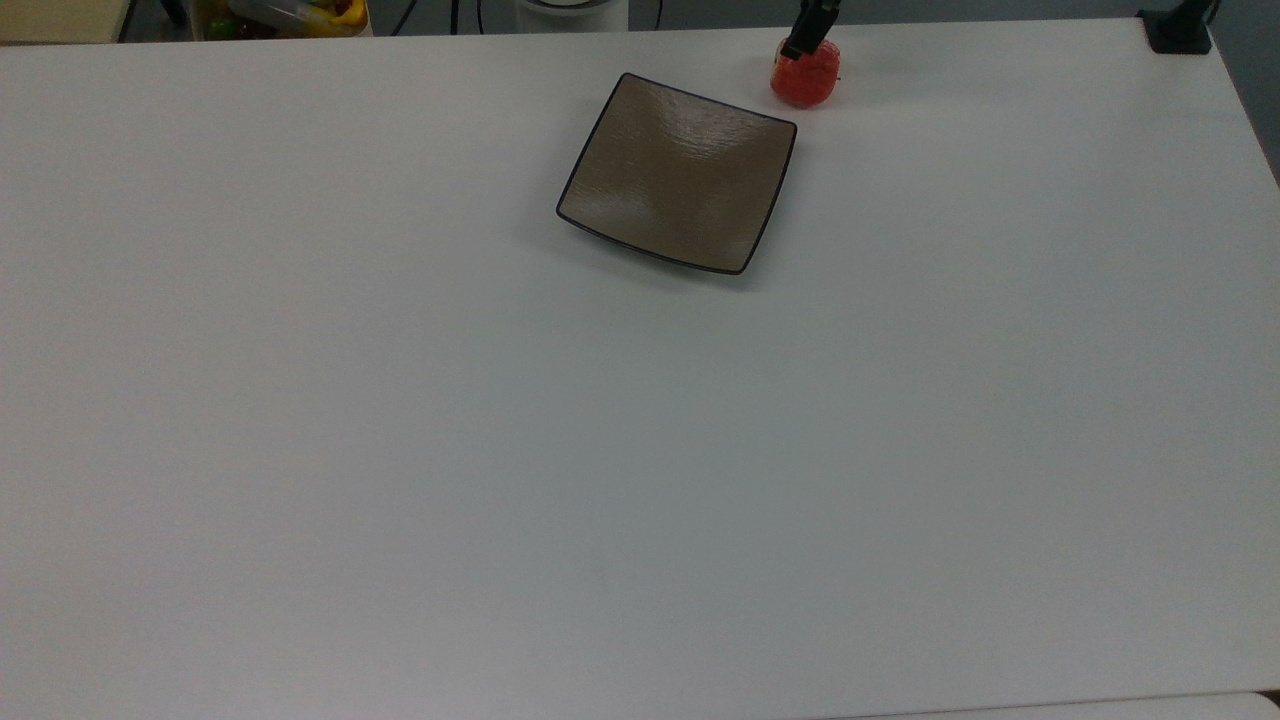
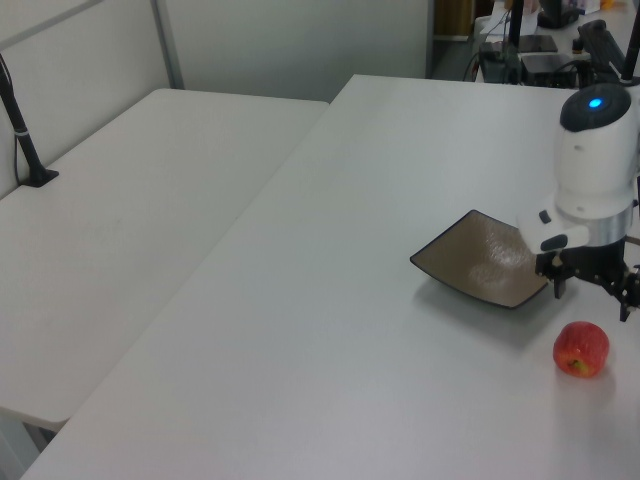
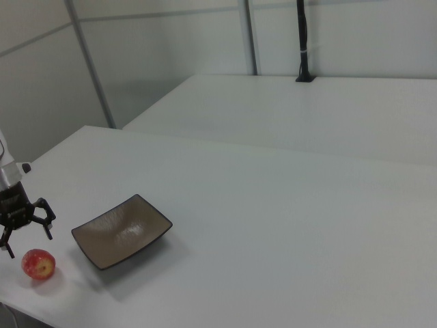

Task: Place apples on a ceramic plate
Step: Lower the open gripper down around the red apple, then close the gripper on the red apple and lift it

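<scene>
White rounded arm segment, a blue light glowing on top; below it the black hand, two dark slim fingers splayed apart.

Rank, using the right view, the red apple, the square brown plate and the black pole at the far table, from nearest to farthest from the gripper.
Gripper sits at the right view's left edge.
1. Red apple: just below the gripper, on the white table.
2. Square brown plate: to the right view's right of the gripper.
3. Black pole: far back, upper right, on the other table.
</scene>
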`<action>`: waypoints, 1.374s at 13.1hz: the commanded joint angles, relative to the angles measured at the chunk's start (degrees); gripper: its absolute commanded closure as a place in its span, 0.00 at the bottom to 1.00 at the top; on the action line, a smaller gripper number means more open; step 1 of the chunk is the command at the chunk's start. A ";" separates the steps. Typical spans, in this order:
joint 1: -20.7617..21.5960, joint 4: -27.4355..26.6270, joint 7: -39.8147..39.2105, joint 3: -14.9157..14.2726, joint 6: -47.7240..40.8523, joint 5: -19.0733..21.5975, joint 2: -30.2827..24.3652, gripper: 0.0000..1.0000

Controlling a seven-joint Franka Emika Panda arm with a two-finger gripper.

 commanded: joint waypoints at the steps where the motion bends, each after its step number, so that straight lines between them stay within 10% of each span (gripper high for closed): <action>1: 2.06 0.17 -0.87 -0.32 2.08 -0.34 2.73 0.00; 15: 2.77 0.79 -0.69 -0.41 4.46 -3.40 8.88 0.01; 18: 2.77 0.79 -0.78 -0.41 4.55 -4.73 9.07 0.42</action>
